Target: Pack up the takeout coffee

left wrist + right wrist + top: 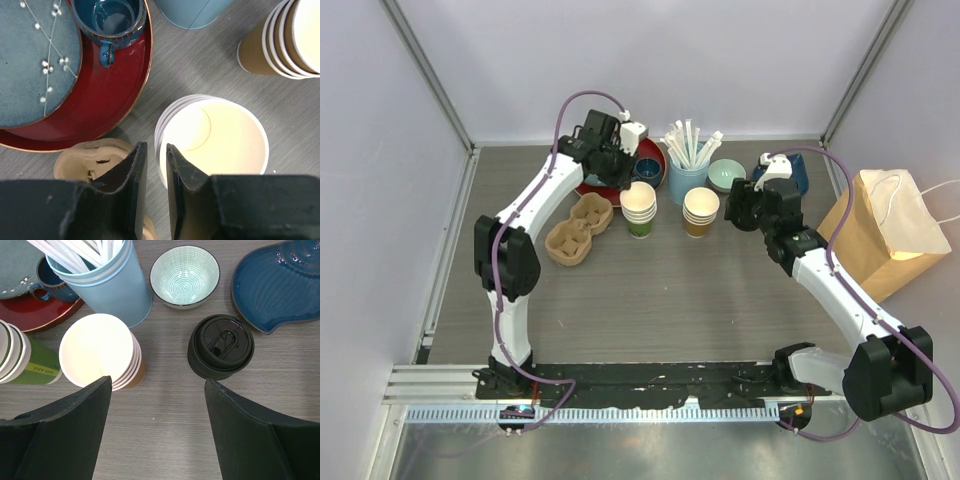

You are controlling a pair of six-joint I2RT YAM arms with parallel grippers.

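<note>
No lidded green or brown cup is in view. A black plastic lid (221, 346) stands on the table, its sides black; I cannot tell what is under it. My right gripper (157, 390) is wide open and empty, above bare table between the lid and the lidless brown cup stack (102, 352). In the top view the right gripper (752, 205) hides the lid. My left gripper (156, 145) has its jaws a narrow gap apart, over the left rim of the lidless green cup stack (212, 137), with nothing visibly held. It is beside the red plate in the top view (610, 160).
A pulp cup carrier (578, 228) lies left of the green stack (640, 208). A brown paper bag (890, 235) stands at the right. Behind are a red plate (110, 90) with a blue mug (107, 20), a blue cup of straws (688, 170), a small bowl (185, 275) and a blue dish (277, 282).
</note>
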